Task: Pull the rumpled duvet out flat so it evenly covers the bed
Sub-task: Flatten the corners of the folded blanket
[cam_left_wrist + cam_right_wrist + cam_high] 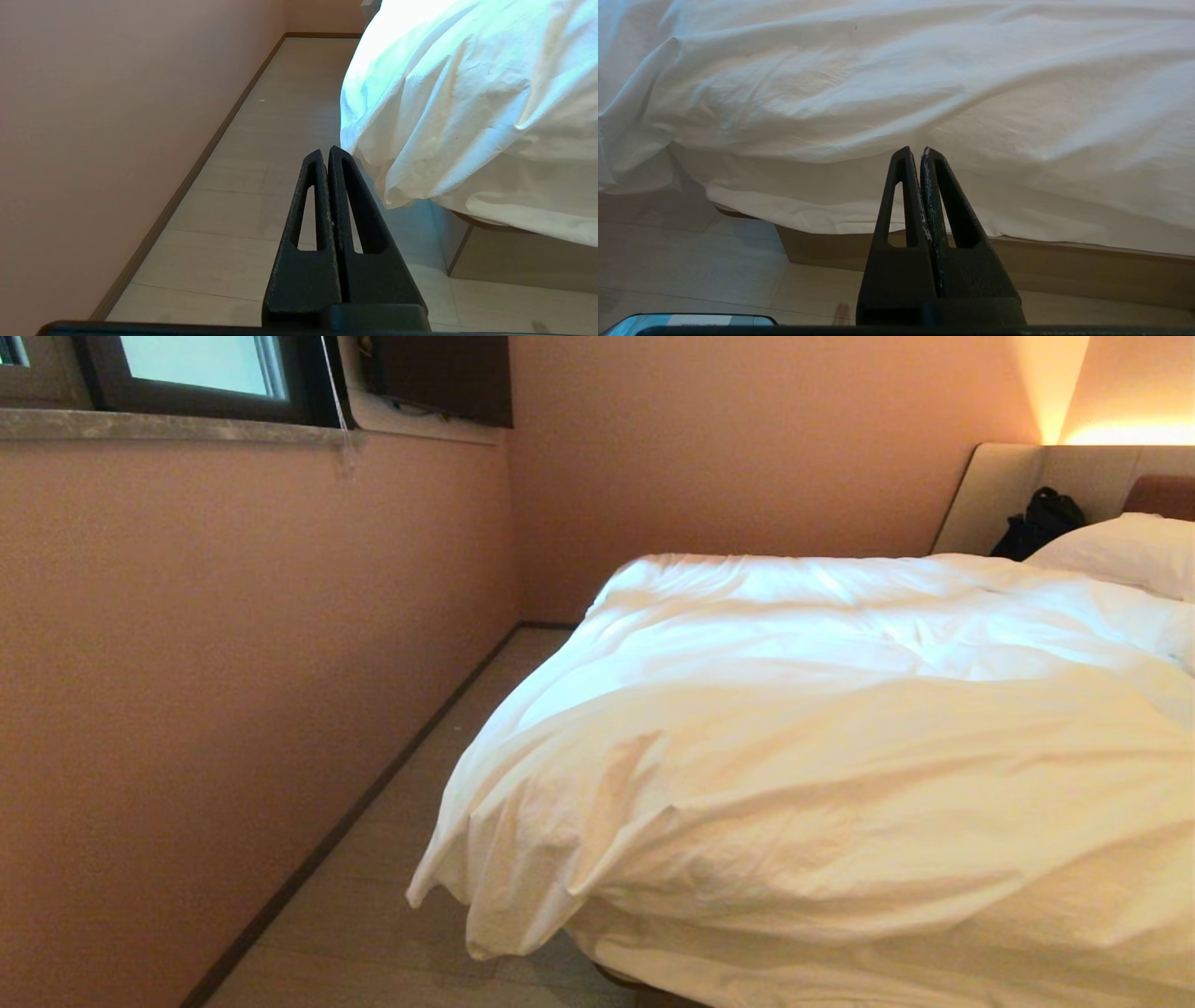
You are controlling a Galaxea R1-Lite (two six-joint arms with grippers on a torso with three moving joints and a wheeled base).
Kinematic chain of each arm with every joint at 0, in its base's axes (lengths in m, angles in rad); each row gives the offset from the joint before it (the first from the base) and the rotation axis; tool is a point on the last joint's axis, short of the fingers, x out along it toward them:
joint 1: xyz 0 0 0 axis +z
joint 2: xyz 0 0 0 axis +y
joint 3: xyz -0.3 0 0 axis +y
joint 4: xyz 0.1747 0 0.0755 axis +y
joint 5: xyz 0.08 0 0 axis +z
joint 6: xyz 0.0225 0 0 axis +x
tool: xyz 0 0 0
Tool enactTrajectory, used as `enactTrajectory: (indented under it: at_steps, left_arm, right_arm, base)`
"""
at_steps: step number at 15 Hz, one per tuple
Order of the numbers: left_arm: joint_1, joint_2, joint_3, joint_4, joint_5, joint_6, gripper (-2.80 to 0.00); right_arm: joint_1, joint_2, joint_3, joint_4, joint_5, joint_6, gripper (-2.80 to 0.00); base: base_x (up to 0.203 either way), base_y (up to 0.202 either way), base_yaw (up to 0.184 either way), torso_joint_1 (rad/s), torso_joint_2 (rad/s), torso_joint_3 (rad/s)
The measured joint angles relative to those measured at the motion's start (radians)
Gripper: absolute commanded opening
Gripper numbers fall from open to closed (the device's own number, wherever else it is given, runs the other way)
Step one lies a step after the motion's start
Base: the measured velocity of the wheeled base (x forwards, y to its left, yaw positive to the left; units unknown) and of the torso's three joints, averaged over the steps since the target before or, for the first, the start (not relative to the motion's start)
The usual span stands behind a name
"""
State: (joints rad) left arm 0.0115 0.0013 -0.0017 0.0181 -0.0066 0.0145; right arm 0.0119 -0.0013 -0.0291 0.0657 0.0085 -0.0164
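Neither arm is seen from the head camera. In the left wrist view the left claw (325,151) is held low above the pale plank floor (243,210), clenched with its two black fingers pressed together and nothing gripped between them. It is pointed along the strip of floor between the pink wall (117,116) and the bed, with its tips just beside the hanging corner of the duvet (467,102) but apart from it. In the right wrist view the right claw (915,151) is likewise clenched and empty, and is aimed level at the long side of the bed (1064,270), whose tan wooden base is shown under the drooping white cloth; no touch with the cloth can be made out.

The duvet is spread over the bed in heavy folds. Its long axis is laid from the foot edge, at the left, toward the beige headboard (1027,490) at the far right. At the near left corner of the bed it is bunched and is hung over the edge in a creased lobe above the floor. A white pillow (1130,551) is seen at the head end, and a black bag (1041,523) is set against the headboard behind it.
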Motion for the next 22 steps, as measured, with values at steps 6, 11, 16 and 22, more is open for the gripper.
enactTrajectory:
  at_steps: [6,11,16,22]
  left_arm:
    - [0.0,0.018,-0.123,0.05,-0.062,0.006,-2.8]
    - [-0.001,0.25,-0.247,0.096,-0.249,0.03,-2.8]
    - [-0.001,0.555,-0.285,0.069,-0.379,0.209,-2.8]
    - [-0.001,0.934,-0.315,-0.154,-0.389,0.312,-2.8]
  right_arm:
    - [0.0,0.0,0.0,0.0,0.0,0.0,-2.8]
    - [0.0,0.0,0.0,0.0,0.001,0.0,-2.8]
    - [0.0,0.0,0.0,0.0,0.0,0.0,-2.8]
    - [0.0,0.0,0.0,0.0,0.001,-0.001,-2.8]
  base:
    - [0.0,0.0,0.0,0.0,0.0,0.0]
    - [0.0,0.0,0.0,0.0,0.0,0.0]
    - [0.0,0.0,0.0,0.0,0.0,0.0]
    - [0.0,0.0,0.0,0.0,0.0,0.0]
